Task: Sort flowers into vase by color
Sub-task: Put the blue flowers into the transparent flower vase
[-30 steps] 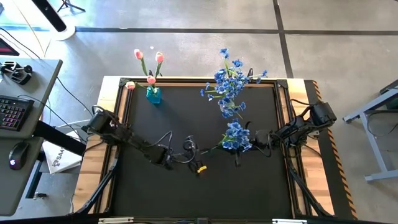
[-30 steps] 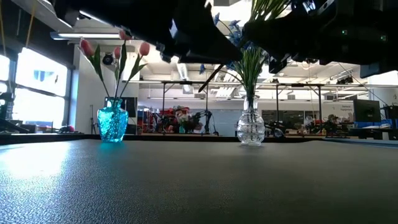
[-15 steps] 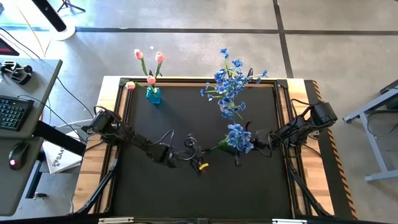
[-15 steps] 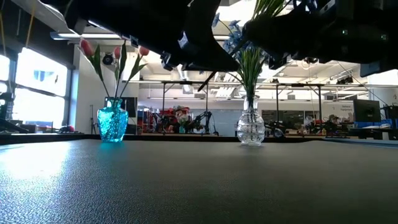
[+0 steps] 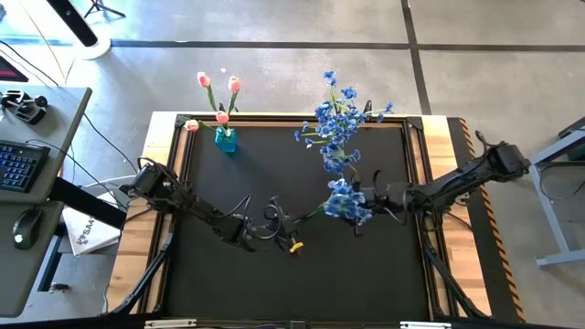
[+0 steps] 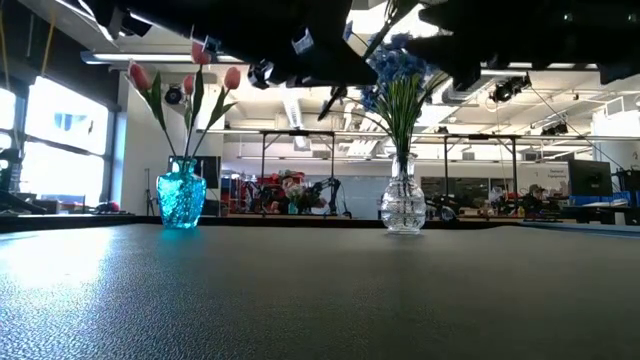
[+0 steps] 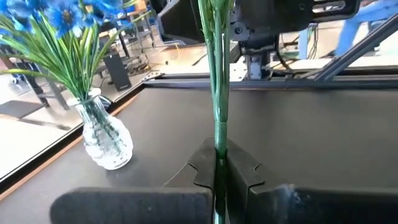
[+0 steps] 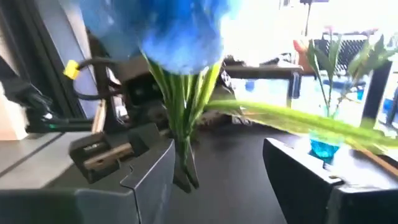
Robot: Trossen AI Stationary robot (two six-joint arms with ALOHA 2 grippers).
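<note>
A bunch of blue blossoms (image 5: 345, 201) on a green stem is held up over the table's middle. My left gripper (image 5: 281, 222) is shut on the stem's lower end. My right gripper (image 5: 366, 203) is open at the blossom head. In the right wrist view its fingers stand on either side of the bunch's stalks (image 8: 183, 155), which lie close to one finger (image 8: 149, 171); whether they touch, I cannot tell. A clear vase (image 6: 403, 205) with blue flowers (image 5: 340, 123) and a turquoise vase (image 5: 225, 139) with pink tulips (image 5: 219, 87) stand at the far edge. My left gripper pinches the lower end of the green stem (image 7: 219, 158) between its two fingers. The fingers come about level from the table's left. The stem runs on beyond the fingertips, toward the right arm, and the blossom head is lifted clear of the table.
A single pink tulip (image 5: 191, 125) leans out to the left in the turquoise vase. The black mat (image 5: 274, 283) in front of both arms is bare. Wooden borders (image 5: 137, 238) run along the table's left and right sides. A desk with a keyboard (image 5: 18, 164) stands left of the table.
My right arm has stretched out, its elbow going toward the table's right edge, and its gripper has risen, so the blue blossom head now shows uncovered in the low view. My left gripper has also gone up a little with the stem.
</note>
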